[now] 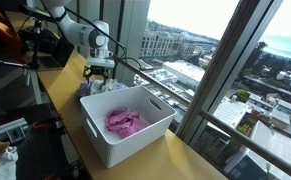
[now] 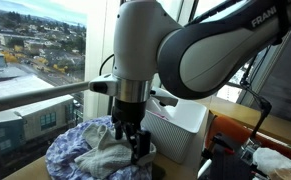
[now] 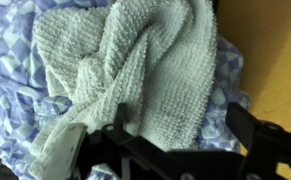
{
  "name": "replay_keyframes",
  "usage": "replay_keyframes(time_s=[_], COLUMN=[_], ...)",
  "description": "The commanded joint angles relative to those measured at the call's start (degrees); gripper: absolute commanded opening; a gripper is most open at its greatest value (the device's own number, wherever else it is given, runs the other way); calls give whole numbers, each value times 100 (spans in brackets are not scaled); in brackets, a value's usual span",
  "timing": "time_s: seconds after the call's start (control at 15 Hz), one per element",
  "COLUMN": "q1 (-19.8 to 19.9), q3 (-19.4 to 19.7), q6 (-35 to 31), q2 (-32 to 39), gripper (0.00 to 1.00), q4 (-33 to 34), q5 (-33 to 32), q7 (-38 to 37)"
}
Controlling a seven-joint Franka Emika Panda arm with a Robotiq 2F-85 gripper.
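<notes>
Two cloths lie heaped on the wooden surface [image 1: 65, 88]: a pale green towel [image 3: 145, 70] crumpled atop a blue patterned cloth [image 2: 70, 150]. The hand [image 2: 135, 148] hangs just above the towel, fingers spread wide and empty, enough to straddle its raised fold. A white bin [image 1: 95, 140] stands near.

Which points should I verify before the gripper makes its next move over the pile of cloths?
1. Jaws open: ok, the gripper stands wide open.
2. Nothing held: ok, no cloth sits between the jaws.
3. Position: ok, it hangs over the pale towel.
4. Towel on top: ok, it lies over the blue patterned cloth.
5. Contact with the towel: cannot tell.
6. White bin beside the pile: ok, it holds only a pink cloth.
</notes>
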State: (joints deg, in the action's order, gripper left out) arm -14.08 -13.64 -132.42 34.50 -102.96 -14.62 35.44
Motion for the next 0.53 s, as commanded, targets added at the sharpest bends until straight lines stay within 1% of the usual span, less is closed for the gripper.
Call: replay_keyframes(time_s=[0.0, 0.2, 0.47], q1=[117, 207, 296], q3=[-42, -58, -59], q6=[39, 127, 226], q2=[613, 887, 998], gripper=[100, 100, 100], q4=[271, 411, 602], q5=[32, 53, 87], q7=[152, 248, 351])
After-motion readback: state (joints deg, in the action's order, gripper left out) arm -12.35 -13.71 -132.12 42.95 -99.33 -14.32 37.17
